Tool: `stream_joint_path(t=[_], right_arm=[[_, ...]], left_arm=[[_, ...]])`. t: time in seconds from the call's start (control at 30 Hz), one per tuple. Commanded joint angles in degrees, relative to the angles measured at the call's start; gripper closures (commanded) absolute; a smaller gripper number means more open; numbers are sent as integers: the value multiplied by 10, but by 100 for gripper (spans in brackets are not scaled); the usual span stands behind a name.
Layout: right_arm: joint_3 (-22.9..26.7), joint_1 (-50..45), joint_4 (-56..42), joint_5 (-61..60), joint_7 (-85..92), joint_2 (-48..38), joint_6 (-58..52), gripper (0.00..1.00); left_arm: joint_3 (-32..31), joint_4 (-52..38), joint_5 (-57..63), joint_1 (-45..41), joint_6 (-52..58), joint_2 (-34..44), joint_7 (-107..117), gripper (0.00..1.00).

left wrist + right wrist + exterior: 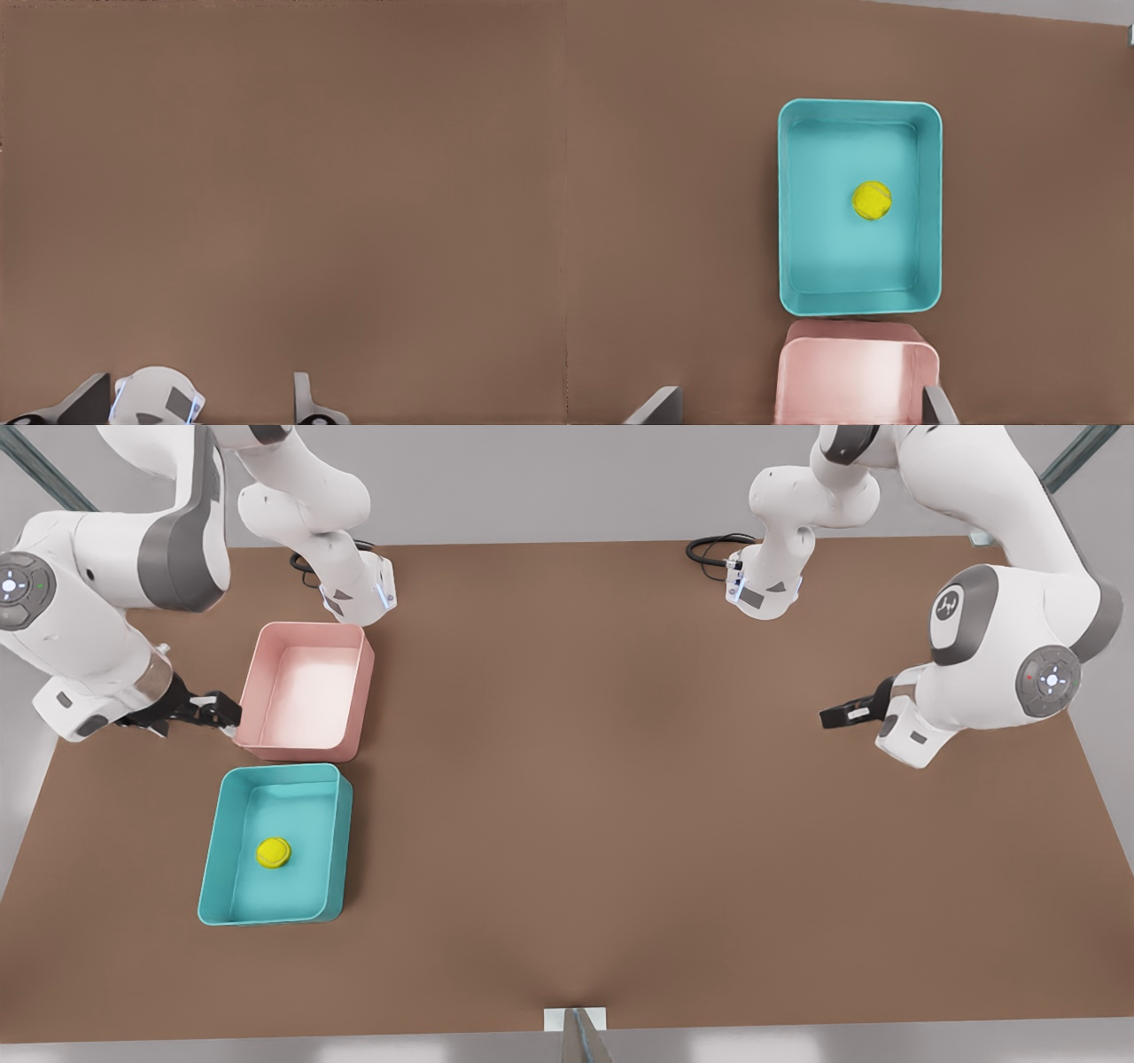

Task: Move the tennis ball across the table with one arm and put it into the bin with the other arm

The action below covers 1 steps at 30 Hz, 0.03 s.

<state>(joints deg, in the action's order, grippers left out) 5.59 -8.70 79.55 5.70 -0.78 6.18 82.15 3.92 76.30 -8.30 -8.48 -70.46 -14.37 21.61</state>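
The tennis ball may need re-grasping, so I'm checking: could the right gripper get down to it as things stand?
Probably yes: the tennis ball lies uncovered in the bin, and the open right gripper hangs nearby.

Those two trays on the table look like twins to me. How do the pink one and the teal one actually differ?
The teal bin holds the tennis ball on its floor; the pink tray holds nothing. The teal bin lies nearer the front view's bottom edge, while the pink tray lies just behind it, farther up the table. Both are rectangular, low-walled, round-cornered and look much the same size.
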Motion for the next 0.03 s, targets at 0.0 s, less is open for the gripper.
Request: stream_joint_path(t=[0.0], right_arm=[[-1,2,7,5,-6,-9,-99,0]], left_arm=[[-1,0,0,0,-1,3,-24,0]])
